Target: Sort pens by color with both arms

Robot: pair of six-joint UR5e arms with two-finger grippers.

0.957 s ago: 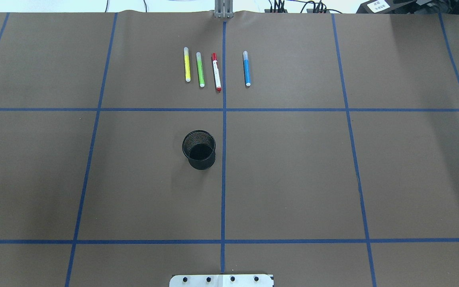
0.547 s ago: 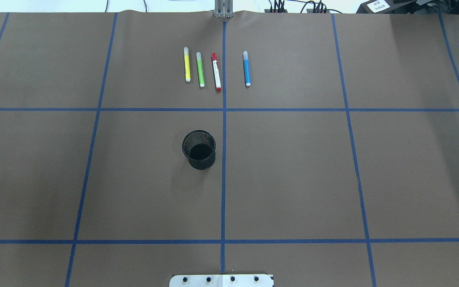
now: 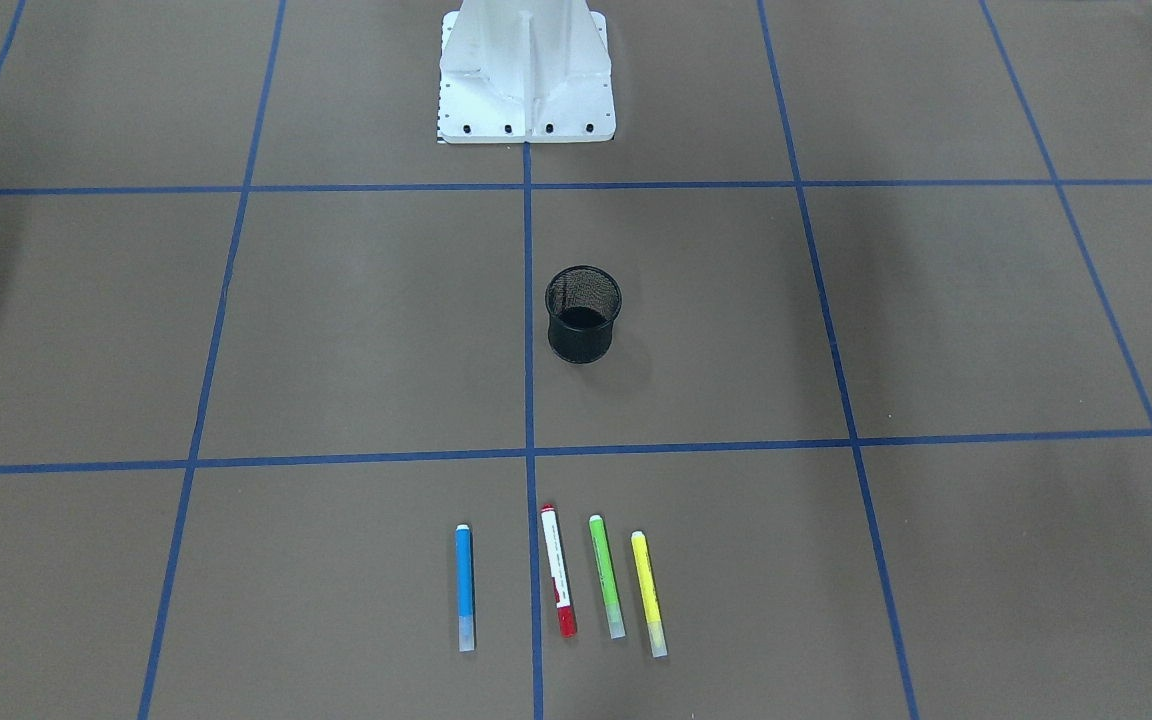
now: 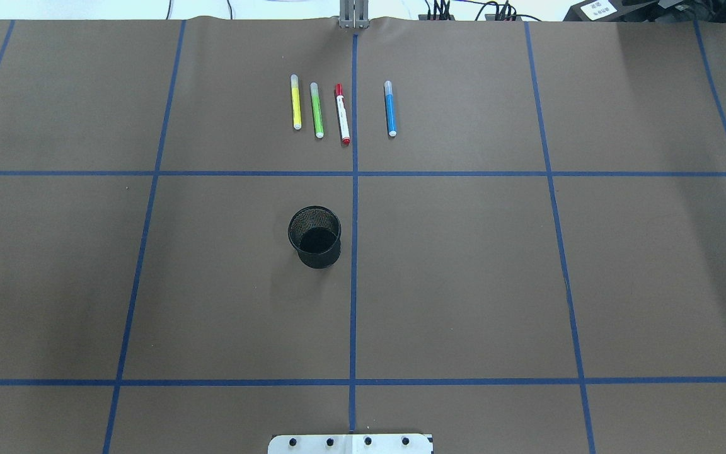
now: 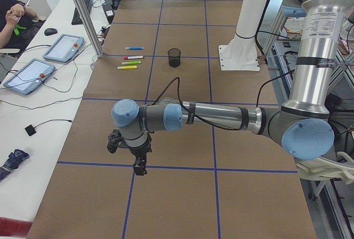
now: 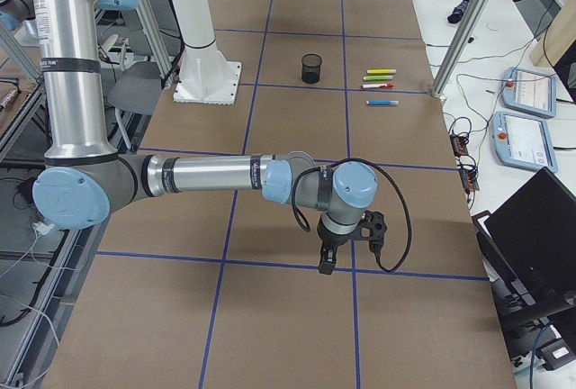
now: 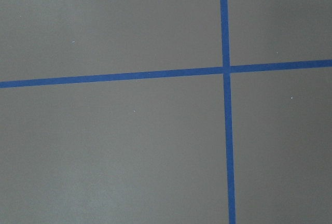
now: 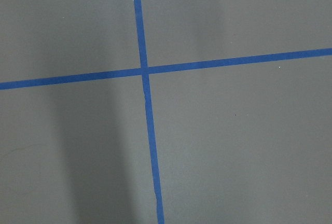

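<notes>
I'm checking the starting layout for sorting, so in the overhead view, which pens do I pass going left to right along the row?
yellow pen → green pen → red-capped white pen → blue pen

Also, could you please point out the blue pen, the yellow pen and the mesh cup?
blue pen [image 4: 390,108], overhead view, mid barrel.
yellow pen [image 4: 295,103], overhead view, mid barrel.
mesh cup [image 4: 320,257], overhead view, outer wall.

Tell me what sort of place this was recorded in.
Most likely a robotics lab cell: a paper-covered table marked with a blue tape grid, the left arm and right arm near a white pedestal, and cabled touchscreen pendants on a side bench.
</notes>
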